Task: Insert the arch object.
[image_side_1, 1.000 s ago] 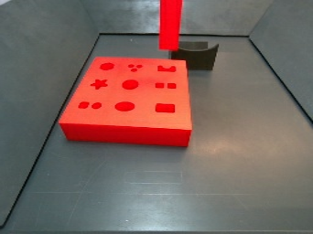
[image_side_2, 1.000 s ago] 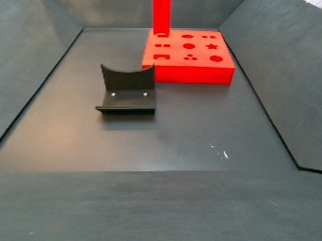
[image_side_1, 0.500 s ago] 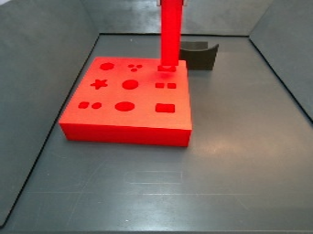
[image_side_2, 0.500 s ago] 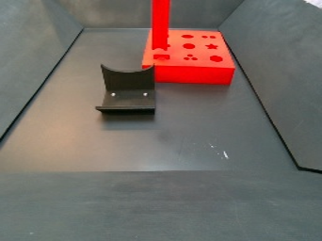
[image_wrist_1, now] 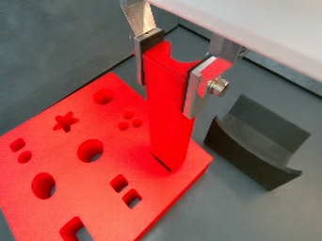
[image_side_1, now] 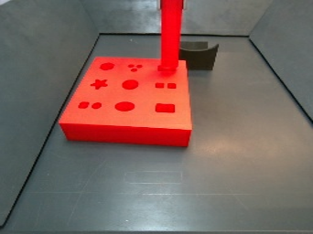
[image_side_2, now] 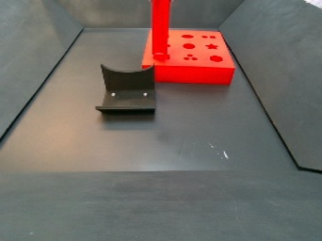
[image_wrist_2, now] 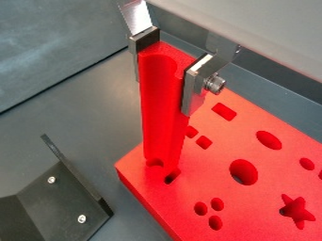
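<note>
One pincer [image_wrist_1: 174, 58] clamps the upright arch object [image_wrist_1: 168, 113] over the unlabelled board [image_wrist_1: 75, 188].

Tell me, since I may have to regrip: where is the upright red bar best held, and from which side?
Grip the arch object near its upper end, coming down from above, jaws on its two flat opposite faces. It stands upright with its lower tip at a hole in the red board, so only the upper length is free. The gripper holds it just so.

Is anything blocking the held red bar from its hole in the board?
Nothing visible does. The gripper jaws clamp the arch object upright, its lower end already at a hole near the red board corner. The dark grey block sits apart, beside the board.
</note>
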Motion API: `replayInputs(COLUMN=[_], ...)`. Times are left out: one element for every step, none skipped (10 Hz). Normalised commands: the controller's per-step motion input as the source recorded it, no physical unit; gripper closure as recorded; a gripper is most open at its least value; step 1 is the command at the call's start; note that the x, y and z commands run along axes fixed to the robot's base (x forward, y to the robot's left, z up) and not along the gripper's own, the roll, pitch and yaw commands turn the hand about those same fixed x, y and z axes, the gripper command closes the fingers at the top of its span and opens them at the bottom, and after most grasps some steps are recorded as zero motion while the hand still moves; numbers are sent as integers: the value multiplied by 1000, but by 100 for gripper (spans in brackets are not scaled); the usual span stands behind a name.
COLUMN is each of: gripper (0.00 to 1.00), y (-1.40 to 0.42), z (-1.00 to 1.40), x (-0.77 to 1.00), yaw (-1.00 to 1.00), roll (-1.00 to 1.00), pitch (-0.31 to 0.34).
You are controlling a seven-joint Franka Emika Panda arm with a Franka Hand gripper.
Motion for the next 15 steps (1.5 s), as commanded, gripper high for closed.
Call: replayInputs(gripper=[100,100,100,100,100,100,100,100,100,100,100,100,100,100,100], y=[0,23,23,6,0,-3,0,0,0,-3,-43,-40,-40,-37,-11], z=[-151,-171,-194,-189,-163,-163,-149,-149,-129,-160,-237,-223,-249,-437,-569], x=[-49,-234,-177,-97,0,157,509,491,237,0,0,-26,-9,0,89], yaw=[46,0,0,0,0,-3,-74,-97,-97,-51,-94,-123,-134,-291,-497], roll=[14,16,13,26,69,111,113,120,147,123,91,84,46,0,0], pitch=[-3,-14,0,0,0,3,59,64,66,31,14,13,0,29,50])
